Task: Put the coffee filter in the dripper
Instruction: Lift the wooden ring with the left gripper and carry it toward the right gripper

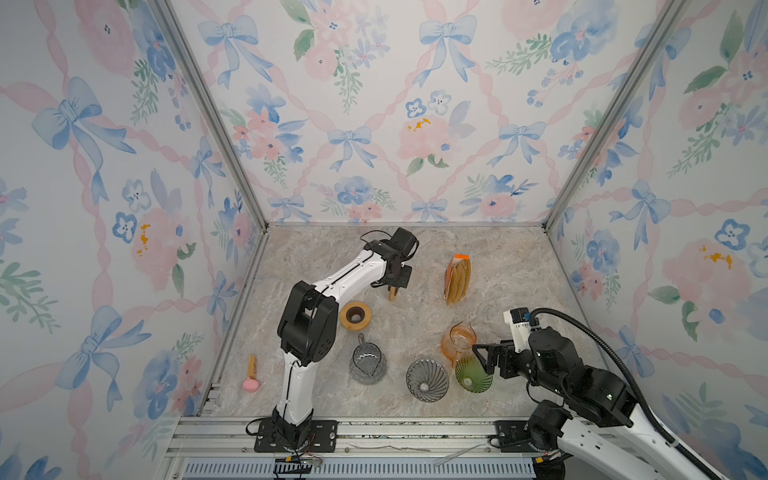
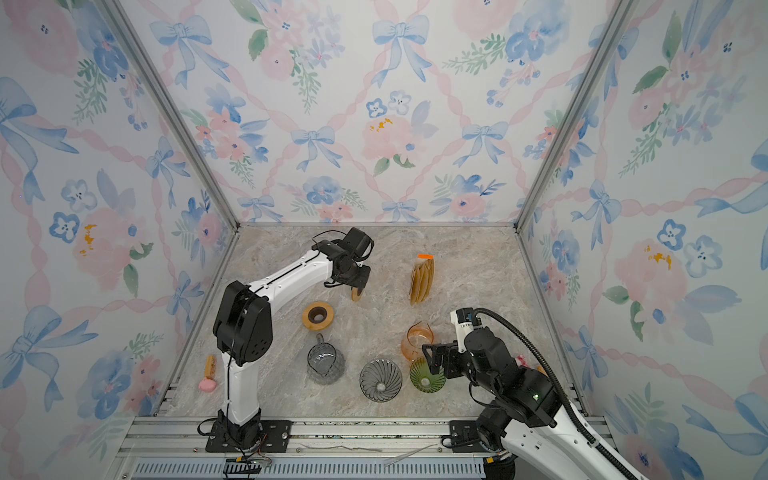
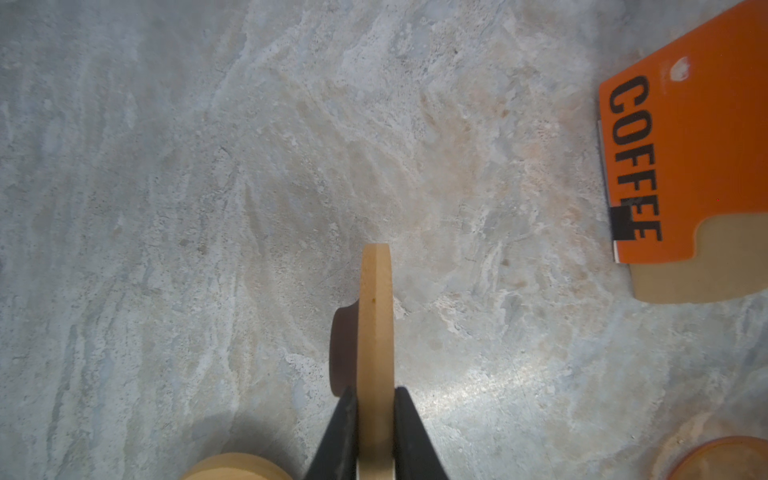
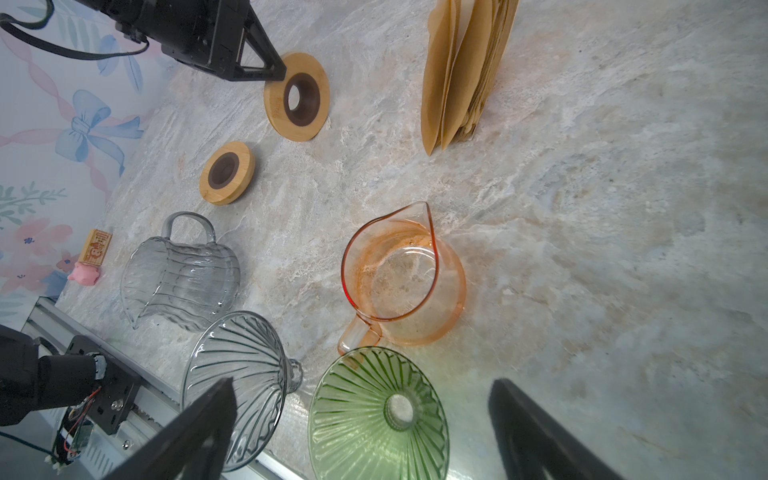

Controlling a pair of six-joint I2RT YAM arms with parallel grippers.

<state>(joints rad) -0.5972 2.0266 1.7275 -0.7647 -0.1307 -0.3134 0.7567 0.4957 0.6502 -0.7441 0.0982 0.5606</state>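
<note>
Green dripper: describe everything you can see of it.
The green dripper is a translucent green cone, glass by its look, with ribs fanning out from a small pale hole at the bottom. It stands mouth up on the marble table near the front edge, empty, no filter in it. The clear dripper is beside it; the orange pitcher sits just behind, contact unclear. The right gripper hangs open above it.

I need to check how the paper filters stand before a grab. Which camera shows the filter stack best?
The right wrist view: the filter stack stands large and fanned, single sheets distinguishable, top cut off. Both top views show the whole stack, but small. The left wrist view catches only its orange COFFEE card and part of a filter.
</note>
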